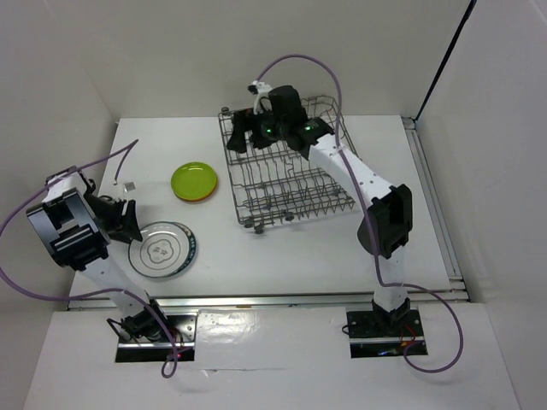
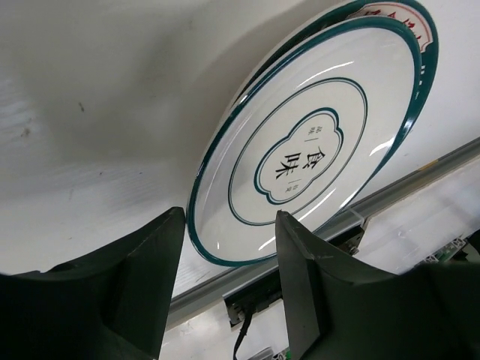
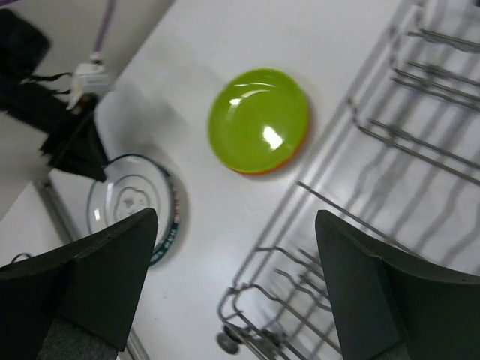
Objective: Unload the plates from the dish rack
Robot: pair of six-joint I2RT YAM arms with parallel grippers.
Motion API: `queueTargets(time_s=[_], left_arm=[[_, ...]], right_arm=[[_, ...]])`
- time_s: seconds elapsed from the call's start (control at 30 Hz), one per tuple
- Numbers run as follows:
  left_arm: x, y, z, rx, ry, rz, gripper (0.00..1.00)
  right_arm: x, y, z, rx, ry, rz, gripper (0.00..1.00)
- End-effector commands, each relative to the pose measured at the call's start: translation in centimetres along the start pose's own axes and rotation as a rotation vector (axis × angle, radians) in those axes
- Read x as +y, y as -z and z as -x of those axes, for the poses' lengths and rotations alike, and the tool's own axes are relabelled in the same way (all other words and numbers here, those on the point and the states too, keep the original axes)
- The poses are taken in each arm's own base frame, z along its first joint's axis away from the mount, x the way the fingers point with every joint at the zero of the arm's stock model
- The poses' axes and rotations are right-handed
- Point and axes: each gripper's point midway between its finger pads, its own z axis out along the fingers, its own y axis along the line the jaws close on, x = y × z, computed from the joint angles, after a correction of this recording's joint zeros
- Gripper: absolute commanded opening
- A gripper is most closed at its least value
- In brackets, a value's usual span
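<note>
The grey wire dish rack stands at the back centre; its visible part holds no plate. A lime green plate lies on an orange plate left of the rack, seen also in the right wrist view. A white plate with a teal rim lies on another plate with a red-lettered rim at the front left. My left gripper is open and empty just beside this stack. My right gripper is open and empty above the rack's far left corner. No mustard-brown plate shows.
A small white cable connector lies left of the green plate. The table's metal front rail runs just behind the arm bases. White walls enclose the table on the left, back and right. The rack has small dark wheels.
</note>
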Motion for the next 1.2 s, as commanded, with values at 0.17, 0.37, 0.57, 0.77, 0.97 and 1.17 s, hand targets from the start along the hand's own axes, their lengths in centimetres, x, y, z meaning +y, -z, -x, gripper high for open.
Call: queueTargets(time_s=[0.17,0.37,0.57,0.77,0.97,1.17], left_arm=[[-1.8,0.5,1.4,-0.023,-0.038,-0.053,0.64],[-1.2,0.0,1.2,-0.01,-0.014,-0.034,0.64],[-1.1,0.4,1.8,-0.025,-0.002,-0.023,0.64],[-1.1,1.2,2.1,-0.024,-0.005,-0.012,0.64],[-1.4,2.2,2.5,-0.048,-0.011,0.006,0.66],[-1.0,2.4,2.5,-0.047,-0.018,0.035,0.66]], right_arm=[[-19.1,11.5,0.1,0.025,-0.216,-0.607,0.93],[-29.0,18.8,-4.1,0.075,-0.352,-0.894,0.93],[-33.9,23.4,-7.2,0.087,-0.426,-1.034,0.93],[-35.7,22.9,-11.9,0.179,-0.513,-1.0,0.8],[-34.3,21.7,-13.3,0.157,-0.529,-0.93,0.58],[-33.7,21.2,-15.3,0.191,-0.557,-0.925,0.4]])
